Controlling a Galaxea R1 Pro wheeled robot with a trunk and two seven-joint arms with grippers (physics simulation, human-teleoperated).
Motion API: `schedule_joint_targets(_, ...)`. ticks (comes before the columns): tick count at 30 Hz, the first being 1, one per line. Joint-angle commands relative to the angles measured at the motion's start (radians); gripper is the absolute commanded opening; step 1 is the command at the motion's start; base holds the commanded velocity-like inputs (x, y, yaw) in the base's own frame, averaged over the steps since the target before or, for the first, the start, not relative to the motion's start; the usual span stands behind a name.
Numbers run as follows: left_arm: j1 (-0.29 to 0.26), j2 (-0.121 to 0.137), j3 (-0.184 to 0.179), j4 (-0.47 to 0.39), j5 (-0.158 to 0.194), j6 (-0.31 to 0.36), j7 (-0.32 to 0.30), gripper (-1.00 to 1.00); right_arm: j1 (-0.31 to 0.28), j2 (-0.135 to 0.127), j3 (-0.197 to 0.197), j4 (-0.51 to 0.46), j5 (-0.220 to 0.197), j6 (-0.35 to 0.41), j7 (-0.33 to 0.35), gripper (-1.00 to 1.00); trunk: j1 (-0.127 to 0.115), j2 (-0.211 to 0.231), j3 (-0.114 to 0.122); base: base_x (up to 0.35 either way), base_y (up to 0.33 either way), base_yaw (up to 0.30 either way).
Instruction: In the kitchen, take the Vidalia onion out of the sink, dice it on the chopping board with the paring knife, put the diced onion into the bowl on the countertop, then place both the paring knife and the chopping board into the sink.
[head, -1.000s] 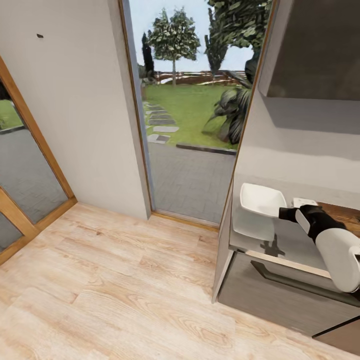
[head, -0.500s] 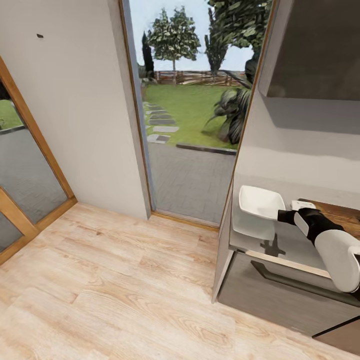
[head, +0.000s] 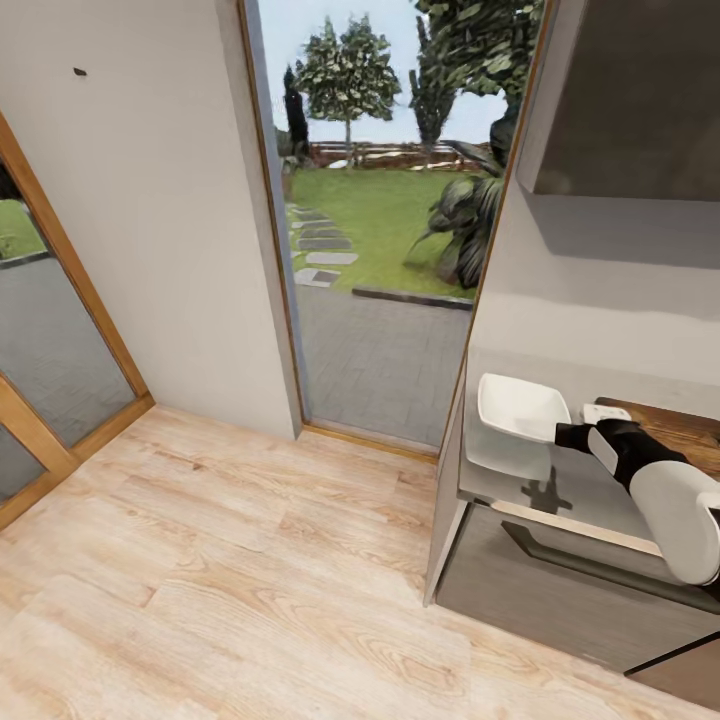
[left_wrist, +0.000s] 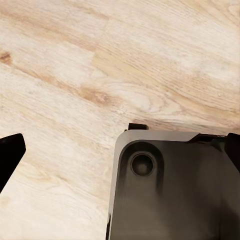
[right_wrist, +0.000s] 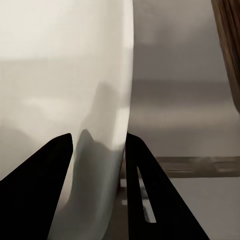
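Note:
The white bowl (head: 520, 405) hangs tilted just above the left end of the grey countertop (head: 570, 492), casting a shadow below it. My right gripper (head: 562, 435) is shut on the bowl's rim; in the right wrist view the rim of the bowl (right_wrist: 60, 75) passes between the two dark fingers (right_wrist: 45, 185) of the gripper (right_wrist: 97, 137). The brown chopping board (head: 685, 425) lies behind my forearm, with a small white object (head: 604, 411) at its near end. My left gripper (left_wrist: 122, 147) is open over the wooden floor (left_wrist: 75, 65). Sink, knife and onion are out of view.
A glass door (head: 380, 250) opens onto a garden straight ahead. The light wooden floor (head: 220, 560) spreads to the left. A dark drawer front (head: 560, 590) with a handle sits under the worktop. A grey part of my base (left_wrist: 170, 195) shows below the left gripper.
The right arm has drawn the bowl slightly lower and to the left. The camera has stayed still.

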Motion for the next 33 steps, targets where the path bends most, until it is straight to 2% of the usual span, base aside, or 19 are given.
schedule_joint_targets(1, 0.000, 0.000, -0.001, -0.002, 0.005, -0.001, 0.000, 1.00, -0.001, 0.000, -0.009, -0.001, 0.009, 0.005, 0.003, -1.00, 0.000, -0.001, -0.001, 0.000, 0.000, 0.000)
schedule_joint_targets(30, 0.000, 0.000, -0.001, -0.002, 0.005, -0.001, 0.000, 1.00, -0.001, 0.000, -0.008, 0.010, 0.009, -0.003, 0.002, -1.00, 0.000, -0.001, -0.001, 0.000, 0.000, 0.000)
schedule_joint_targets(31, 0.000, 0.000, -0.001, -0.002, 0.005, -0.001, 0.000, 1.00, -0.001, 0.000, -0.009, 0.010, 0.009, -0.009, 0.002, 1.00, 0.000, -0.001, -0.001, 0.000, 0.000, 0.000)
schedule_joint_targets(33, 0.000, 0.000, -0.001, -0.002, 0.005, -0.001, 0.000, 1.00, -0.001, 0.000, -0.009, 0.010, 0.009, -0.011, 0.002, 1.00, 0.000, -0.001, -0.001, 0.000, 0.000, 0.000)
